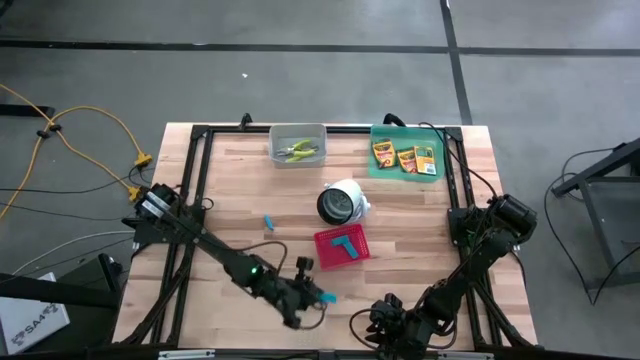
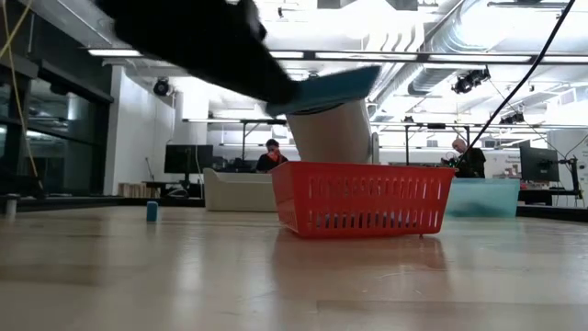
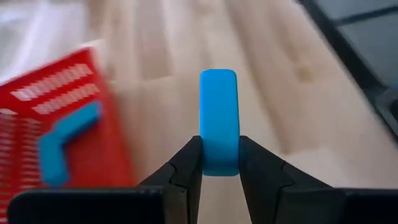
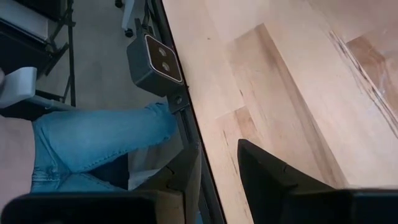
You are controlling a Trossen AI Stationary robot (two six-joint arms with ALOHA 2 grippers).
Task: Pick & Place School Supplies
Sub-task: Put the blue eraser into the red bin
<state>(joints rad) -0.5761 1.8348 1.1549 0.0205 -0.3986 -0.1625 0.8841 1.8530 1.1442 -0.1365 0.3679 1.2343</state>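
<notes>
My left gripper [image 1: 316, 297] hangs near the table's near edge, just in front of the red basket [image 1: 342, 246], shut on a light-blue block [image 3: 219, 112]. In the low view the block [image 2: 331, 90] shows above basket height. Two more blue blocks [image 3: 65, 146] lie inside the basket. One blue block [image 1: 269, 221] stands on the table left of the basket. Three crayon boxes [image 1: 405, 157] lie in the green tray [image 1: 380, 168]. The yellow-green pliers [image 1: 299, 152] lie in the grey bin [image 1: 298, 131]. My right gripper [image 4: 219, 171] waits only a little open over the near right edge. My left gripper pinches the light-blue block by one end [image 3: 219, 158] between its two fingers [image 3: 186, 165]. The fingers run along the block, coming at a slant from the table's left. The rest of the block sticks out past the fingertips. It is lifted clear of the table.
A white cylinder [image 1: 342, 202] with a dark opening lies behind the red basket. A black frame [image 1: 195, 180] runs around the table. A person's leg in jeans [image 4: 99, 140] and a small camera [image 4: 155, 59] show beyond the near edge. Bare wood lies left of the basket.
</notes>
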